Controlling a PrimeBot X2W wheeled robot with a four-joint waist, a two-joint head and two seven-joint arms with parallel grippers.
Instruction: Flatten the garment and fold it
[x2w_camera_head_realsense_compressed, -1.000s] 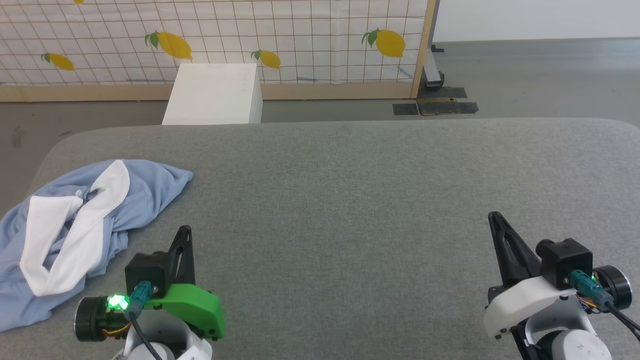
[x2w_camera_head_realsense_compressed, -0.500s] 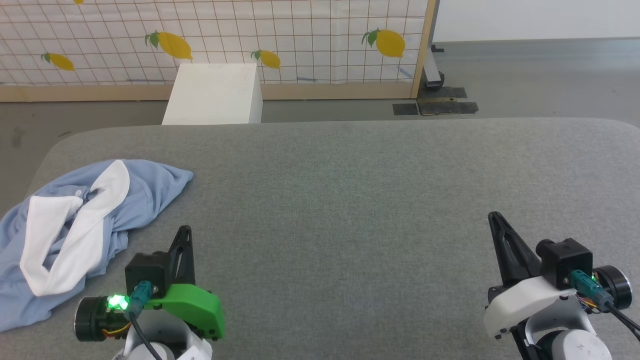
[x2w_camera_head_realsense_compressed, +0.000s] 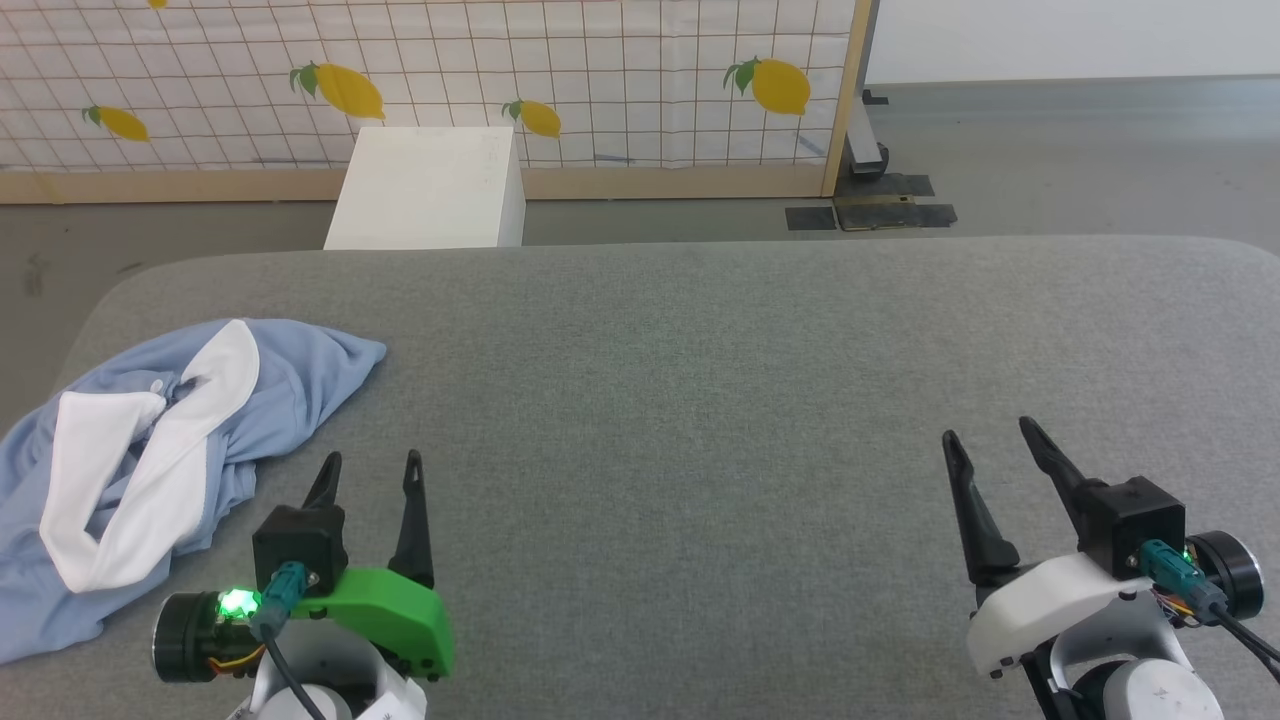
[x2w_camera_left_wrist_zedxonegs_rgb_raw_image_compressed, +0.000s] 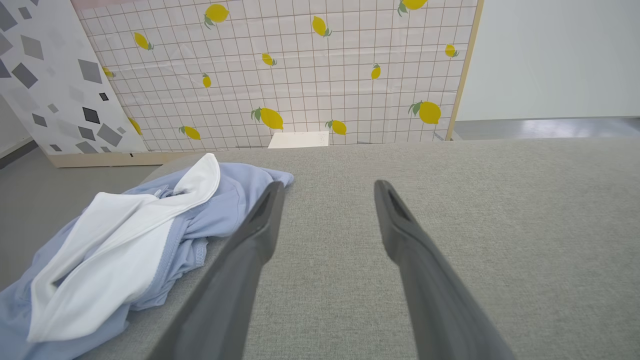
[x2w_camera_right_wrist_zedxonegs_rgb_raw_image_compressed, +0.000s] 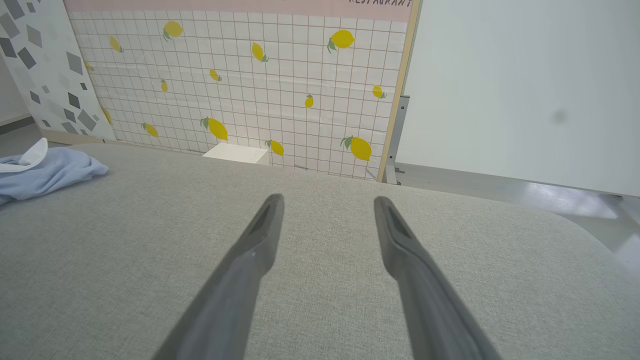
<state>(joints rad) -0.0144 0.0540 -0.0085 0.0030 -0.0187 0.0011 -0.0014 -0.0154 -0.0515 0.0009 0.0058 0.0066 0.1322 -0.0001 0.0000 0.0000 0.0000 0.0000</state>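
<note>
Your task piece, the crumpled light blue knit polo shirt with a white collar (x2w_camera_head_realsense_compressed: 300, 380), lies on the grey felt-covered table with rounded corners (x2w_camera_head_realsense_compressed: 700, 350), at the table's left end, about 9 o'clock from the table's middle in the head view. It is bunched and not flat. Its long axis runs from 7 o'clock to 1 o'clock, with a narrowed blue end pointing toward 1 o'clock and the broader mass trailing toward 7 o'clock, where it runs off the picture's left edge. The white collar band follows the same line and lies open as a loop on top, with one white button showing beside its far end; I cannot make out a chest logo.

Your left gripper (x2w_camera_head_realsense_compressed: 371, 460) has its two long dark fingers spread well apart and holds nothing. The shirt sits near it at roughly 10 o'clock, and bare grey felt shows between the nearer finger and the fabric, so they are apart. In the left wrist view the left gripper (x2w_camera_left_wrist_zedxonegs_rgb_raw_image_compressed: 328, 187) points past the shirt (x2w_camera_left_wrist_zedxonegs_rgb_raw_image_compressed: 225, 200), which lies off toward 10 o'clock, its blue tip just behind the left finger's end.

Your right gripper (x2w_camera_head_realsense_compressed: 989, 432) is likewise spread wide and empty, over bare felt at the table's right end; the shirt is well apart from it at 9 o'clock. In the right wrist view the right gripper (x2w_camera_right_wrist_zedxonegs_rgb_raw_image_compressed: 328, 200) faces open table, and the shirt (x2w_camera_right_wrist_zedxonegs_rgb_raw_image_compressed: 55, 172) shows at the far left edge, near 9 o'clock.

Beyond the table at 12 o'clock stand a plain white box (x2w_camera_head_realsense_compressed: 425, 185) and a white gridded panel printed with yellow lemons (x2w_camera_head_realsense_compressed: 600, 70).
</note>
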